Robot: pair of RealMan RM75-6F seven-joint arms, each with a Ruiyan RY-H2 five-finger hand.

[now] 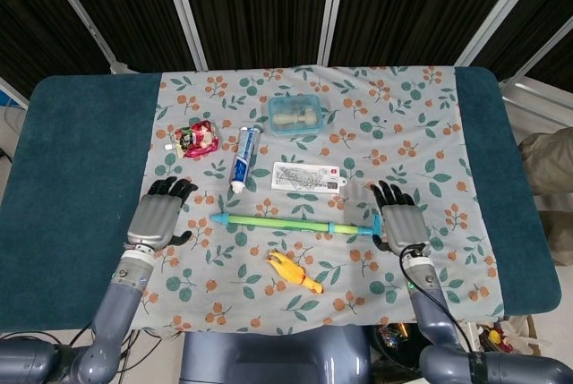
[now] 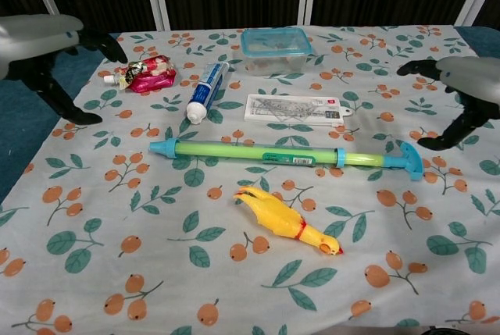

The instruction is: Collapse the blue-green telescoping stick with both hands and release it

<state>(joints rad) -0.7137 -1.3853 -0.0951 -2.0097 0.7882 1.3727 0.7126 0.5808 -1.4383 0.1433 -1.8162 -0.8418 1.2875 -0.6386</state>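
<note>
From the head view, the telescoping stick [image 1: 295,223] lies released at mid-table, nearer the front edge, between both hands. The left hand [image 1: 158,217] sits well apart, the right hand [image 1: 402,222] just beside its T-end, fingers spread, holding nothing. A careless withdrawal there could nudge it.

In the chest view, the rubber chicken [image 2: 285,221] lies just in front; a roll could reach it. Both side margins offer room.

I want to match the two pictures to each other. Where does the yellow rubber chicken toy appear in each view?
Head view: the yellow rubber chicken toy lies low and centre, just below the blue-green telescoping stick.
Chest view: the chicken lies centre, a little right, again just below the stick.
Shared landmark: the white and blue toothpaste tube beyond the stick.
</note>
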